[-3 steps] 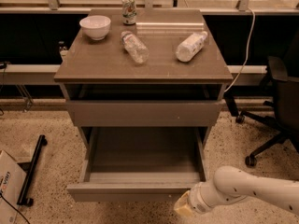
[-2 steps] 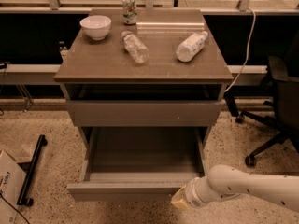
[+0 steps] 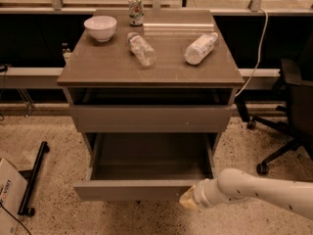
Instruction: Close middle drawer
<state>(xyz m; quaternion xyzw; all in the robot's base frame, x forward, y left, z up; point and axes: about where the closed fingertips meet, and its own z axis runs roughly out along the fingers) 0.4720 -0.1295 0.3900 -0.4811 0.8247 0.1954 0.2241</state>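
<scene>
Clearly the job is barely begun: the wide grey-brown handleless middle drawer (image 3: pixel 149 155) stands pulled far out of the grey-brown wooden cabinet (image 3: pixel 146 75). Its deep plain box is open to view and holds nothing visible. Its low flat front panel hangs well forward of the taller flat front panel (image 3: pixel 151 119) above it, which sits close to the cabinet frame.

The robot's white, rounded arm (image 3: pixel 264 190) reaches in from the lower right. Its pale yellowish gripper (image 3: pixel 188 199) sits at the right end of the drawer's low front panel, touching it. Whether the gripper is spread or pressed together cannot be told, since only its blunt tip shows.

My reading is that the approach is done and the push itself is under way. Most of the travel of the drawer back into the cabinet is left. Contact so far to one side could skew the drawer on its runners, so a steady, straight shove looks wise.

On the cabinet top, clear of the work, are a small white ceramic bowl (image 3: pixel 100 27), an upright printed drink can (image 3: pixel 135 10), a clear plastic bottle (image 3: pixel 142 49) on its side and a white plastic bottle (image 3: pixel 200 48) also lying down. A black office chair (image 3: pixel 293 97) stands to the right.
</scene>
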